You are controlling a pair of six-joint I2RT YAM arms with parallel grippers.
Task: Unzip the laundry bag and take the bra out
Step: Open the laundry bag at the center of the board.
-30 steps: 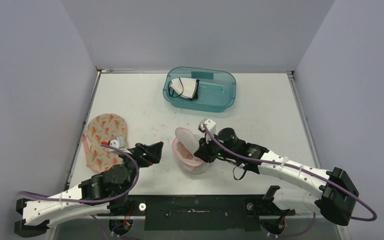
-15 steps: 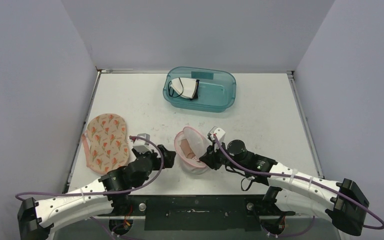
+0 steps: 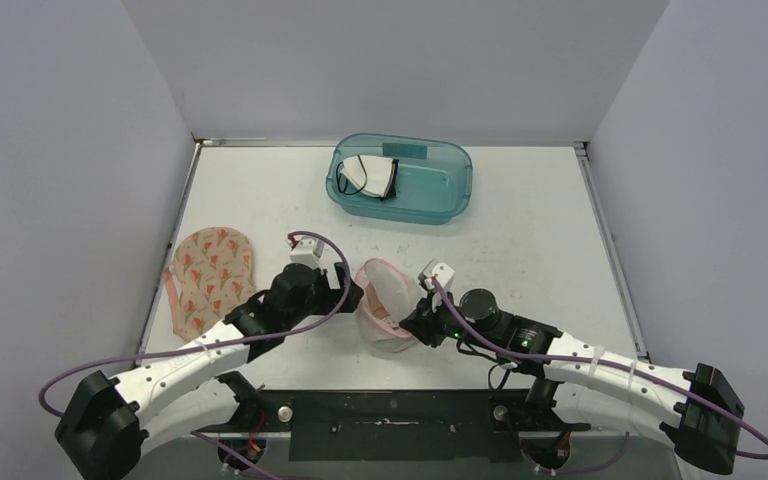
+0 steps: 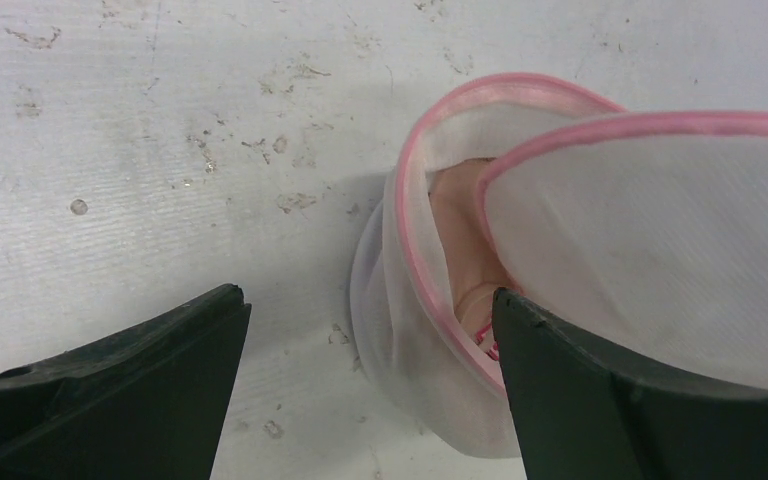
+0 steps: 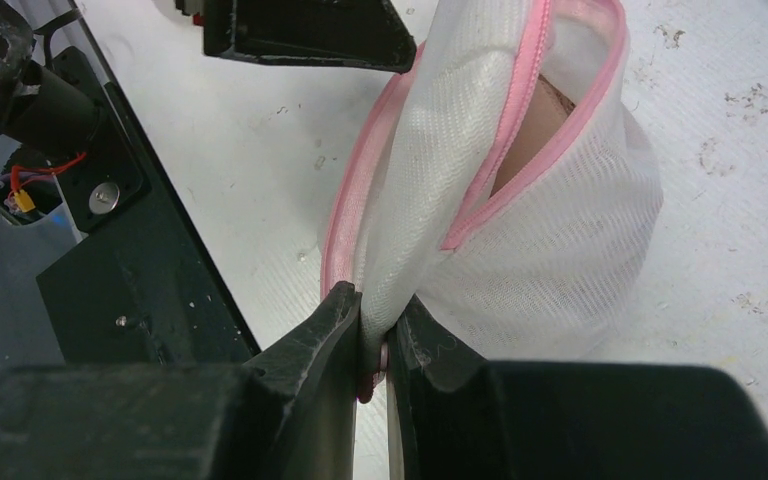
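Observation:
The laundry bag (image 3: 385, 310) is white mesh with pink zipper trim and stands open at the table's near middle. A peach bra (image 4: 458, 240) shows inside its mouth, also in the right wrist view as the bra (image 5: 535, 125). My right gripper (image 3: 413, 323) is shut on the bag's mesh flap by the zipper, holding it up; the right gripper (image 5: 375, 300) pinches mesh and pink trim. My left gripper (image 3: 352, 293) is open at the bag's left side. In the left wrist view the left gripper (image 4: 365, 300) straddles the bag's near wall, one finger at the mouth.
A floral padded piece (image 3: 210, 280) lies at the left of the table (image 3: 520, 230). A teal bin (image 3: 400, 180) at the back holds a white, black-trimmed item (image 3: 372, 176). The black mounting bar (image 3: 390, 415) runs along the near edge.
My left arm swung forward and right from beside the floral piece up to the bag's mouth. The right gripper drew the bag a little nearer, flap lifted.

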